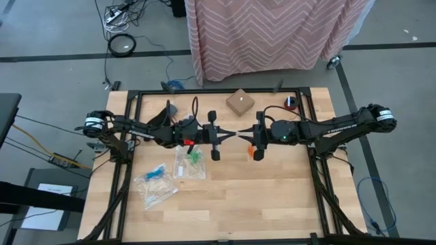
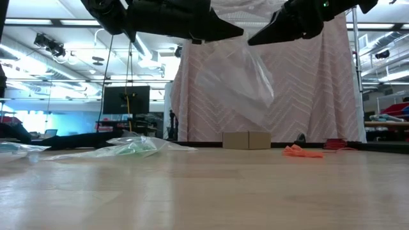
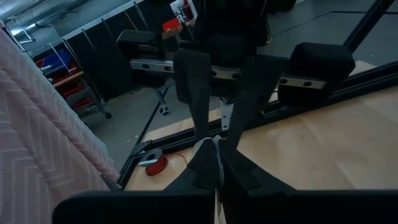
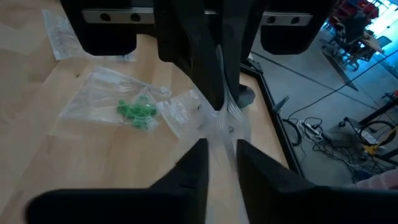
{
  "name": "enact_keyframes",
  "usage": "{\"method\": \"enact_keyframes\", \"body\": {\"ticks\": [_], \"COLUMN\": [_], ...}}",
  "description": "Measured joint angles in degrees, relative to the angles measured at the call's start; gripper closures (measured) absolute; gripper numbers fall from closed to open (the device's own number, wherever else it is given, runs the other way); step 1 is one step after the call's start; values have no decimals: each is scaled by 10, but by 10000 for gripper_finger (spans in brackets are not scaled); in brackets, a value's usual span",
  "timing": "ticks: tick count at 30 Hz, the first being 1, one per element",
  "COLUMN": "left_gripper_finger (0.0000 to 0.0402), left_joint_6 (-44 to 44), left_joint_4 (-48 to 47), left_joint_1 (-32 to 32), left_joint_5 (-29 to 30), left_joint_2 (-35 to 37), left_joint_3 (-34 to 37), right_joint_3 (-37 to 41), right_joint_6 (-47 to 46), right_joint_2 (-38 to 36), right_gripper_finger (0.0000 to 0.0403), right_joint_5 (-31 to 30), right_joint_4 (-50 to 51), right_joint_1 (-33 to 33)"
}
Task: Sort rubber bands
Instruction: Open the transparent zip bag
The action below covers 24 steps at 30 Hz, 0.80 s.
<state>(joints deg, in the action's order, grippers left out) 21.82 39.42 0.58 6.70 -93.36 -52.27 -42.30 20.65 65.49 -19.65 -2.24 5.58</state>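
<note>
A clear zip bag (image 2: 235,82) hangs in the air over the middle of the table, between my two grippers. My left gripper (image 1: 223,134) and my right gripper (image 1: 249,131) face each other tip to tip, the left shut on the bag's top, the right still closing on it. No bands show inside this bag. A small heap of orange rubber bands (image 1: 251,150) lies on the table below my right gripper. Green rubber bands (image 1: 195,156) lie inside a second clear bag, and blue rubber bands (image 1: 158,171) inside a third, both flat on the table. Black bands are not seen. My left gripper (image 3: 217,163) pinches the clear bag's top edge (image 3: 209,145) between its two fingers, level, from the table's left side. The bag is lifted clear and hangs below the fingers. My right gripper (image 4: 221,152) has the same top edge (image 4: 222,127) between its fingers, level, from the table's right side. Between the two grippers the edge is a short pale strip (image 1: 236,132). The bag's body hangs slack below (image 2: 239,96).
A small cardboard box (image 1: 240,102) stands near the table's far edge, with a red and black roll (image 1: 291,103) to its right. Another flat clear bag (image 1: 158,194) lies toward the near left. The near right part of the wooden table (image 1: 272,197) is bare. A patterned cloth (image 1: 272,30) hangs beyond the far edge.
</note>
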Motion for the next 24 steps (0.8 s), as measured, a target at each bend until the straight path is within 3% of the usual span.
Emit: {"method": "enact_keyframes", "body": {"ticks": [4, 9, 15, 24], "left_gripper_finger": [390, 390, 386, 354], "left_joint_6": [0, 2, 5, 1], "left_joint_4": [-4, -6, -6, -1], "left_joint_1": [0, 0, 4, 9], "left_joint_5": [0, 1, 44, 26], "left_joint_2": [0, 0, 0, 1], "left_joint_3": [0, 0, 0, 0], "right_joint_3": [0, 0, 0, 1], "right_joint_6": [5, 2, 0, 0], "right_joint_2": [0, 0, 0, 1], "right_gripper_finger": [395, 401, 402, 403], "right_joint_5": [2, 0, -38, -66], "right_joint_4": [11, 26, 46, 81], "right_joint_1": [0, -1, -1, -1]}}
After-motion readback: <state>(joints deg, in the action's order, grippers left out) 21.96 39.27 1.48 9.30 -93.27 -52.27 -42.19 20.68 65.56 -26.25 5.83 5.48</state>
